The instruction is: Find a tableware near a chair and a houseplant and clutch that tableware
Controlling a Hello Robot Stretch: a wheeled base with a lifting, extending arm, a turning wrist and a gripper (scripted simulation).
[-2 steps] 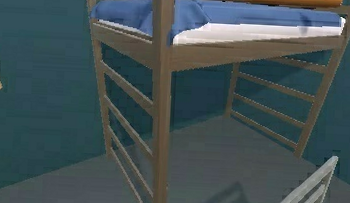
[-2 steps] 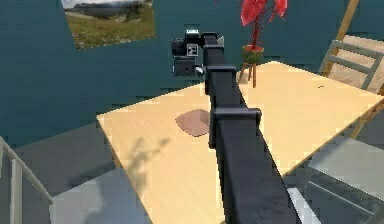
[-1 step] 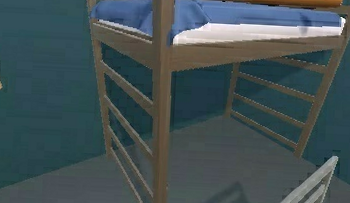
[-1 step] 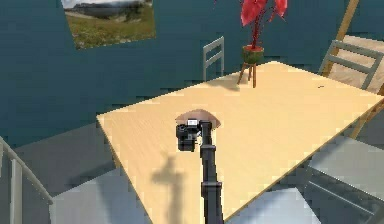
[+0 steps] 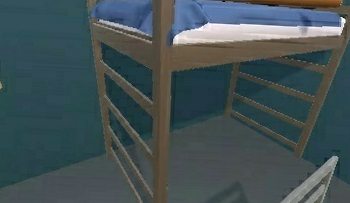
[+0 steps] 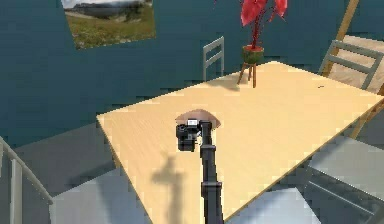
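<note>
Wooden loft bed [image 5: 162,79] forward; table [image 6: 290,110], red houseplant [image 6: 257,30], tool [image 6: 190,135] arm-side.

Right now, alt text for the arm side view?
The robot's arm reaches over a light wooden table, its jaws at a small brownish round thing on the tabletop. A red houseplant stands at the table's far edge, a grey chair just beyond.

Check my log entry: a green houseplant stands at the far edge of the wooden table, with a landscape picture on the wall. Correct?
No: the houseplant is red, not green, as the arm side view shows. It does stand at the far edge of the wooden table, with the landscape picture on the wall.
</note>
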